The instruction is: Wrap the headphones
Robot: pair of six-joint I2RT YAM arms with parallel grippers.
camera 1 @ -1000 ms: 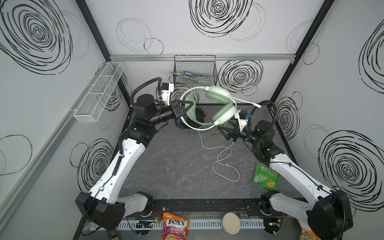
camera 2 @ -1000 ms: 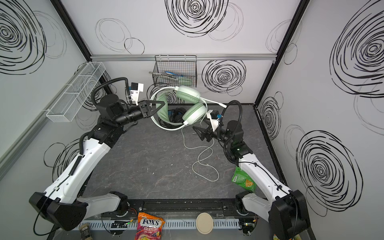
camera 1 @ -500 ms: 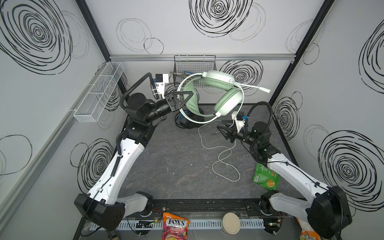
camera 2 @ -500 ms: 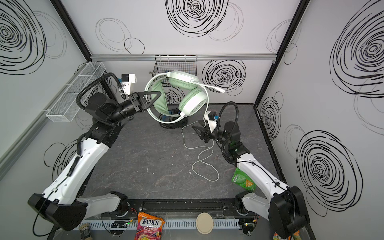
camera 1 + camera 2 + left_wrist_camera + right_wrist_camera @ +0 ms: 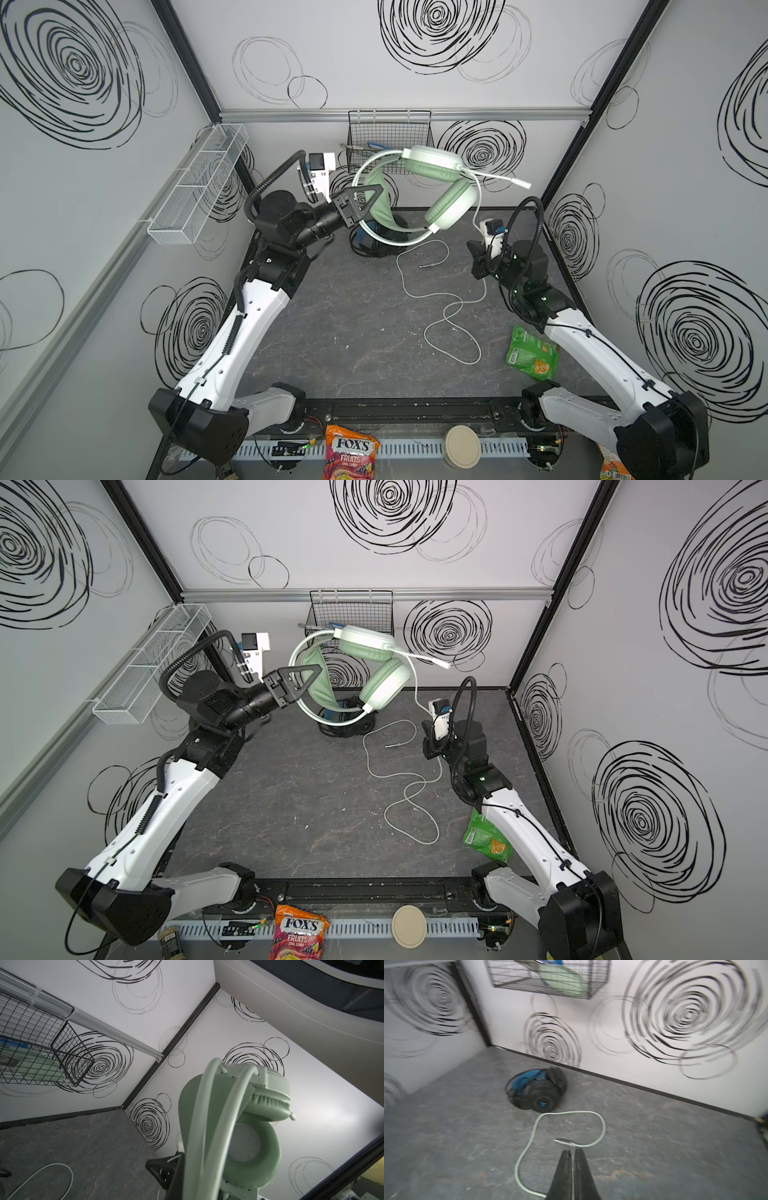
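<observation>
The mint-green headphones (image 5: 451,203) (image 5: 384,683) hang in the air at the back, ear cups together, the boom mic pointing right. My left gripper (image 5: 376,195) (image 5: 309,677) is shut on their headband (image 5: 199,1126). Their pale cable (image 5: 446,309) drops from the upper cup, passes through my right gripper (image 5: 476,262) (image 5: 572,1152) and loops across the floor to its plug (image 5: 563,1141). The right jaws are shut, with a thin pale line of cable between them. The black headphones (image 5: 537,1091) (image 5: 349,725) with the blue band lie on the floor by the back wall, under the green pair.
A black wire basket (image 5: 388,137) hangs on the back wall, just behind the raised headphones. A white mesh shelf (image 5: 195,187) runs along the left wall. A green snack bag (image 5: 532,353) lies by the right arm. A FOX'S bag (image 5: 351,451) and a round lid (image 5: 462,446) lie outside the front rail.
My left gripper has lifted the green headphones higher and turned them. My right gripper has gone from open to shut and shifted a little right by the cable.
</observation>
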